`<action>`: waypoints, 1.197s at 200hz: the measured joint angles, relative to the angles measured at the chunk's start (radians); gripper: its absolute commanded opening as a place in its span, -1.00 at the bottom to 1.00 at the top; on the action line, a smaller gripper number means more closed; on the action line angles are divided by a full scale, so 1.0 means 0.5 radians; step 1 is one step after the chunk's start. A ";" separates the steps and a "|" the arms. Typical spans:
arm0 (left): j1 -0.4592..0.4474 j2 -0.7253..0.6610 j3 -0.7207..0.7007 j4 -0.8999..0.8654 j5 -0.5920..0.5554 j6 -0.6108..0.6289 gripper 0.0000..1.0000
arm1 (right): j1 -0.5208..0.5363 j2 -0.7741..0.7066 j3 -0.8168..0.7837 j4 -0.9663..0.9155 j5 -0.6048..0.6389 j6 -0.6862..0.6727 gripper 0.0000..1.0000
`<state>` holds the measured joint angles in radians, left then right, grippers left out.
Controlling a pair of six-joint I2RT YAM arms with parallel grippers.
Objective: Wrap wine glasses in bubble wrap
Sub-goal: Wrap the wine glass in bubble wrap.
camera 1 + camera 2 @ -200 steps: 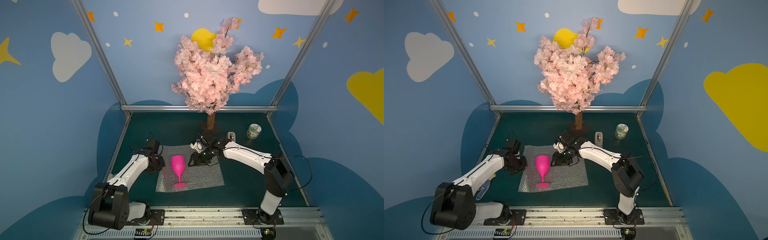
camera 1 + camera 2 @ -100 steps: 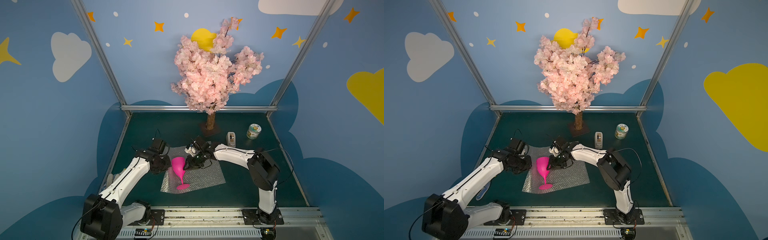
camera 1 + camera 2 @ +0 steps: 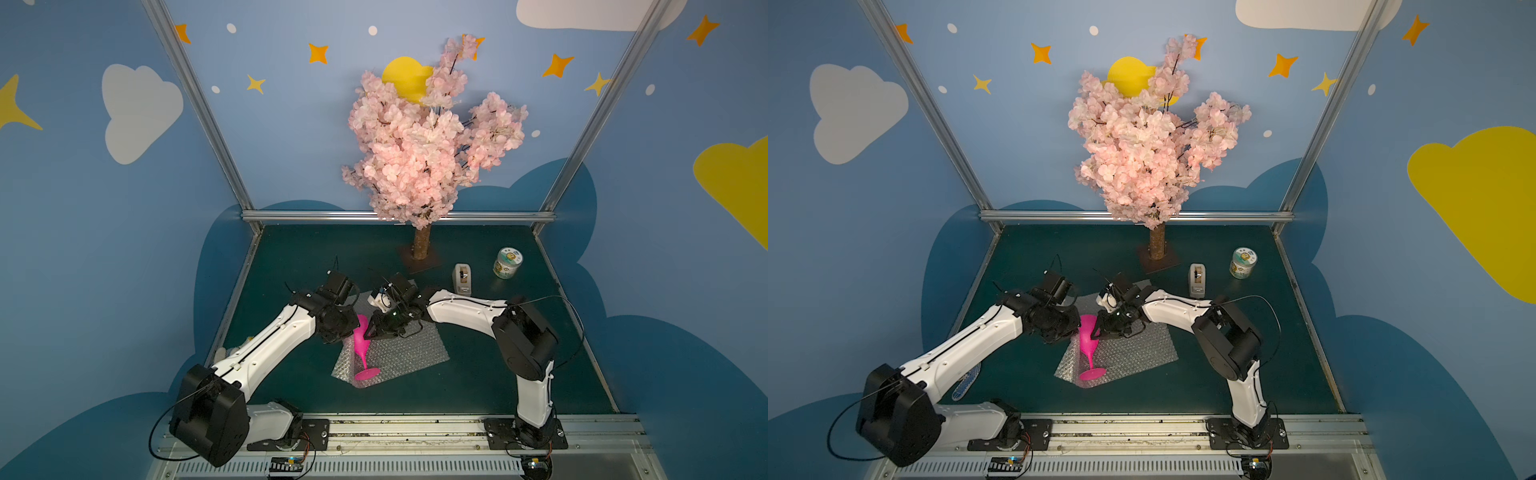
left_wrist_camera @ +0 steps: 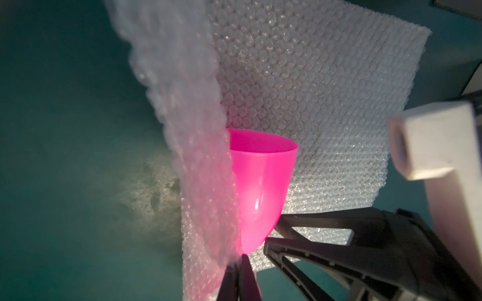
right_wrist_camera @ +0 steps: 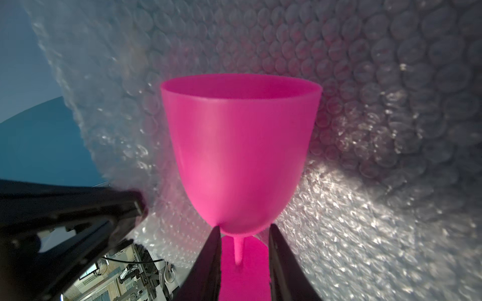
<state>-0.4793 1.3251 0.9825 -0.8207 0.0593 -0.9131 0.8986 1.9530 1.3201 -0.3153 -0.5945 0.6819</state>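
Two pincers meet at the hot-pink plastic goblet (image 3: 362,338), which lies on the near-left of the clear bubble-wrap sheet (image 3: 409,353) on the green counter (image 3: 498,374). The right pincer (image 5: 243,229) is part open around the cup's stem. The left pincer (image 4: 238,263), clenched on the sheet's left edge, holds that edge against the cup's left side.

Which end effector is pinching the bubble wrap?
The left end effector: its fingers are shut on a lifted edge of the bubble wrap. The right end effector is part open around the pink goblet instead.
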 measured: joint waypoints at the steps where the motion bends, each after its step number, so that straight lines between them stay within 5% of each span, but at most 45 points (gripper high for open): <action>1: -0.003 0.005 0.003 0.001 -0.001 -0.005 -0.95 | -0.001 -0.003 -0.007 0.002 0.000 -0.003 -0.30; 70: -0.102 0.199 0.148 0.040 -0.013 -0.172 -0.95 | -0.015 -0.317 -0.220 0.196 -0.077 -0.003 -0.18; 158: -0.102 0.209 0.156 0.105 0.024 -0.274 -0.95 | 0.033 -0.269 -0.232 0.351 -0.152 0.088 -0.20; 192: -0.089 0.207 0.117 0.139 0.048 -0.296 -0.95 | 0.059 -0.199 -0.235 0.404 -0.154 0.129 -0.34; 239: -0.088 0.207 0.110 0.146 0.069 -0.291 -0.82 | 0.063 -0.170 -0.262 0.478 -0.152 0.189 -0.78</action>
<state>-0.5232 1.4284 1.0374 -0.7475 0.0937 -1.0588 0.9302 1.8679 1.1889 -0.0765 -0.6704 0.7765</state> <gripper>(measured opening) 0.061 0.141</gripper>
